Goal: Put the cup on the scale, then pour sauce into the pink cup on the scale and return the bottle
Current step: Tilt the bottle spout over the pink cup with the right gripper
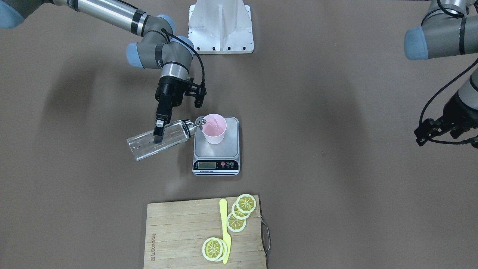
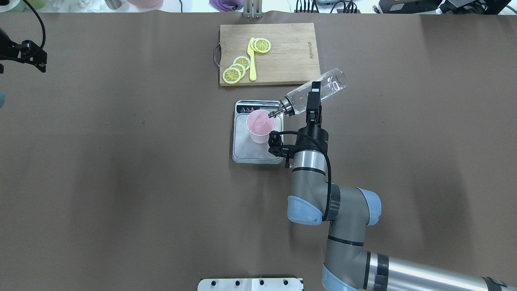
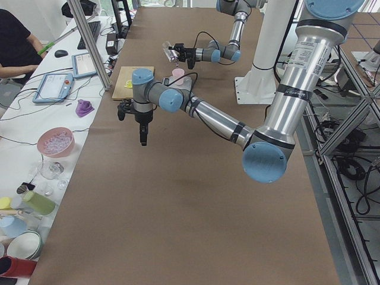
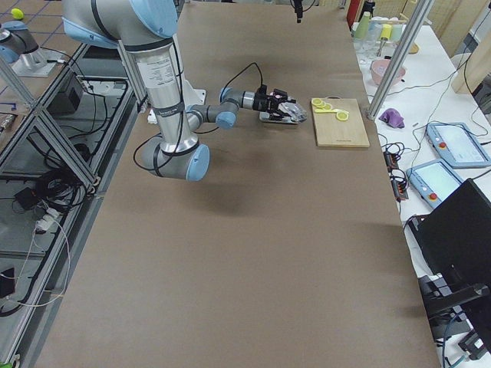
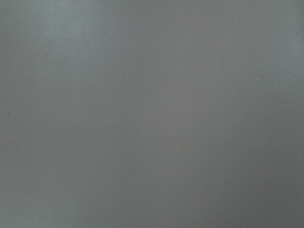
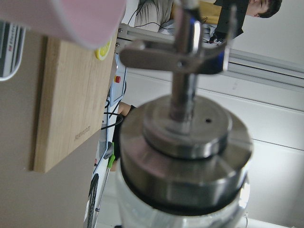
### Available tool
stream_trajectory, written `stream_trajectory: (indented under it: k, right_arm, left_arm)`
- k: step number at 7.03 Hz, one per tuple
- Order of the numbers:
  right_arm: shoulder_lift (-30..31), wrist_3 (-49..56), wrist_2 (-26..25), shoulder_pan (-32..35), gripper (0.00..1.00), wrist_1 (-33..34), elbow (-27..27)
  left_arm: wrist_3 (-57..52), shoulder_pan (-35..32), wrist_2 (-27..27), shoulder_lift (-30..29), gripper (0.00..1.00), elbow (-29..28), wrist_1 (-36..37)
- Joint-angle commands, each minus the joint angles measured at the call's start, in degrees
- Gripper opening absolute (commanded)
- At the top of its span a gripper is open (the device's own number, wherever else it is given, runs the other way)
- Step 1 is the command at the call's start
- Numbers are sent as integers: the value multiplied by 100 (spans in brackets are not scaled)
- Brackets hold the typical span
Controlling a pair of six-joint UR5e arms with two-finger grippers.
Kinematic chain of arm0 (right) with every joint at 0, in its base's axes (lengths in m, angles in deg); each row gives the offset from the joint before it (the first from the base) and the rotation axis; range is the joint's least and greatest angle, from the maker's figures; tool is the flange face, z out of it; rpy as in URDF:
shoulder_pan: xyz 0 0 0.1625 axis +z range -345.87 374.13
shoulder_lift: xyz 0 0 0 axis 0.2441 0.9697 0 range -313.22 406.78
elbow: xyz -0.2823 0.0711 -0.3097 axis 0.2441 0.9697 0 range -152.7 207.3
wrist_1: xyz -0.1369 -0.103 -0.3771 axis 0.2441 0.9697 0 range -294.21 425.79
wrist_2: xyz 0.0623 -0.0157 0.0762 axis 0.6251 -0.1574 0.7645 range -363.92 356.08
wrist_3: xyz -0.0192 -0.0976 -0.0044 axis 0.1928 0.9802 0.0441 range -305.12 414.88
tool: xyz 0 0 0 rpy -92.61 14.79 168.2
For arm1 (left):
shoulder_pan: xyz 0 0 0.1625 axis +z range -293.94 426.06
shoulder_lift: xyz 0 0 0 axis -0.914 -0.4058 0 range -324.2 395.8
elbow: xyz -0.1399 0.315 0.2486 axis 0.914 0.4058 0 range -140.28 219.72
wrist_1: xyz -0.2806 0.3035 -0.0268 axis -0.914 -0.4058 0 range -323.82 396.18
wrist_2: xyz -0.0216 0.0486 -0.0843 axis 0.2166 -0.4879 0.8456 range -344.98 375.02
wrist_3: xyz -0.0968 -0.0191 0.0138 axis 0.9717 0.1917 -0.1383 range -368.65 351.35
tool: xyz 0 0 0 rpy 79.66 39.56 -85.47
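My right gripper is shut on the clear glass bottle, gripping its body. The bottle is tilted nearly flat, and its silver spout reaches over the rim of the pink cup. The cup stands upright on the silver scale. The overhead view shows the same bottle, cup and scale. The clear sauce is hard to make out. The right wrist view shows the metal cap close up. My left gripper hangs far off above bare table; I cannot tell whether it is open or shut.
A wooden cutting board with lemon slices and a yellow knife lies on the operators' side of the scale. The white robot base plate sits at the robot's edge. The left wrist view shows only brown table.
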Motion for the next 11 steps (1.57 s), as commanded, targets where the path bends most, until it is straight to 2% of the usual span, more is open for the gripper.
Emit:
stream_trajectory:
  k: [1,3,5,7,10,11]
  right_arm:
    - [-30,113,-79,0,6,4,0]
    - [-48,-19,-79,-44,6,-144,0]
    - [-22,-517,26,-44,6,-617,0]
    - [22,-1116,79,-44,5,-629,61]
    - [31,-1975,429,8,6,-664,-17]
    - [48,-2118,692,122,5,-664,-122]
  left_arm:
    - [-3,-2,-2,3,99,-26,-1]
    - [-3,-2,-2,3,99,-26,-1]
    - [-3,-2,-2,-5,99,-17,-9]
    - [-3,6,-11,-40,99,-17,-9]
    - [6,7,-20,-67,99,1,-36]
    - [6,7,-28,-76,99,27,-45]
